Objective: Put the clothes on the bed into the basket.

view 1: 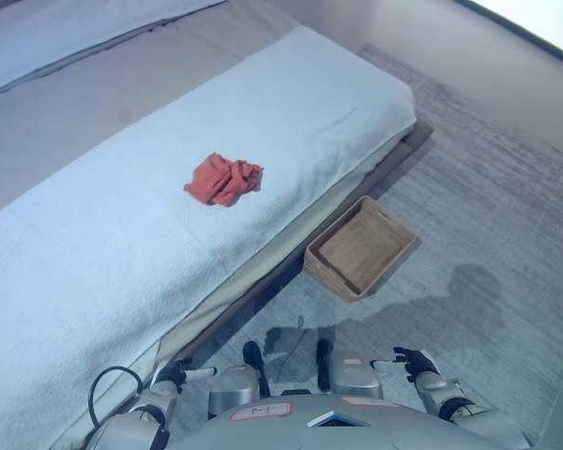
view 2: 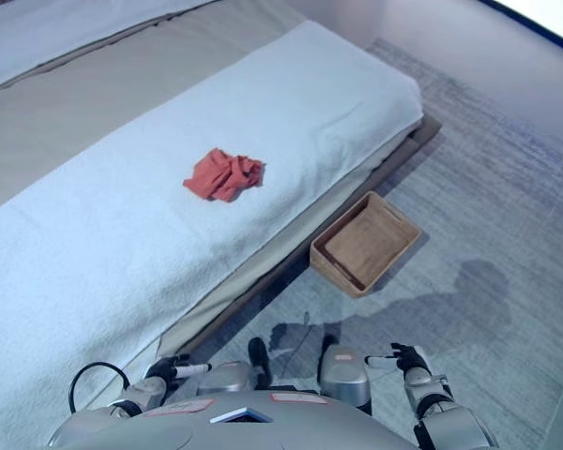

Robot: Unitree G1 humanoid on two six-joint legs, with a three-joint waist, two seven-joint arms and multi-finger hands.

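A crumpled red cloth [view 1: 223, 179] lies on the white blanket of the bed [view 1: 103, 234], near its middle. An empty brown basket [view 1: 359, 247] stands on the floor beside the bed's edge, to the right of the cloth. My left hand [view 1: 176, 376] is low at the bottom left, by the bed's side, far from the cloth, with fingers relaxed. My right hand [view 1: 411, 362] is low at the bottom right over the floor, below the basket, with fingers relaxed and empty.
The bed's dark base [view 1: 394, 164] runs along the floor edge. Grey carpet [view 1: 488, 216] spreads to the right of the bed. A pale wall [view 1: 432, 28] stands behind the bed's far end.
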